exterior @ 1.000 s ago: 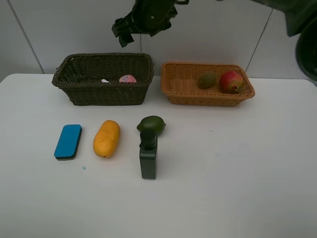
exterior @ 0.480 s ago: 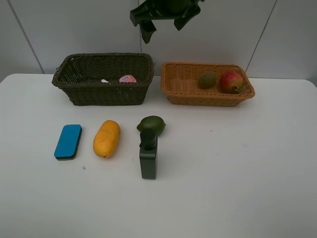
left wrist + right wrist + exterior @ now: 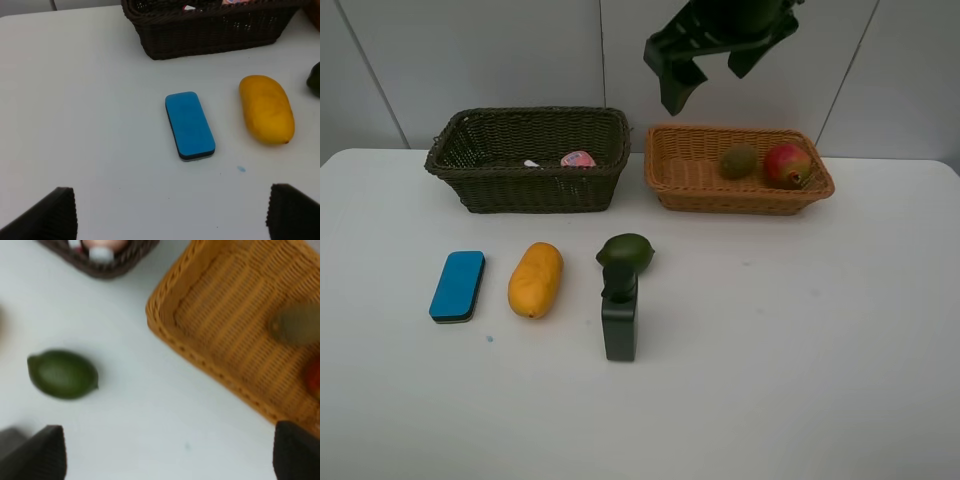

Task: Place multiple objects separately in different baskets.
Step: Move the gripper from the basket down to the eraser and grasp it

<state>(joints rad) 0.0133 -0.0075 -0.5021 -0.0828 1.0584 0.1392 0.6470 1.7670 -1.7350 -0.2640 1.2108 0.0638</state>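
From the high camera: the right gripper (image 3: 705, 75) hangs up above the left part of the orange basket, jaws spread wide, nothing in them. The dark basket (image 3: 520, 195) holds the pink bottle (image 3: 578, 159) and a white sliver beside it, which I take for the marker (image 3: 532, 163) (too little shows to be sure). The orange basket (image 3: 740, 198) holds two: the kiwi (image 3: 738, 161) and the pomegranate (image 3: 788, 164), side by side. That makes four in. Four are left out on the white table (image 3: 820, 350): the blue eraser (image 3: 458, 285), the mango (image 3: 536, 279) just beside it, the avocado (image 3: 626, 251), and the dark green bottle (image 3: 620, 320) standing in front of the avocado. Halfway, by my count: two baskets, eight items, one of each.

Over to the left wrist: the left gripper (image 3: 177, 215) is wide apart and empty, looking down on the blue eraser (image 3: 190, 125) and the mango (image 3: 266, 109), with the dark basket (image 3: 210, 35) beyond.

Right wrist now: the right gripper (image 3: 167, 452) is open wide, holding nothing. The avocado (image 3: 62, 374) lies alone on the table, near the corner of the orange basket (image 3: 235, 325), where the kiwi (image 3: 295, 325) shows as a blur. The avocado looks the likeliest next pick.
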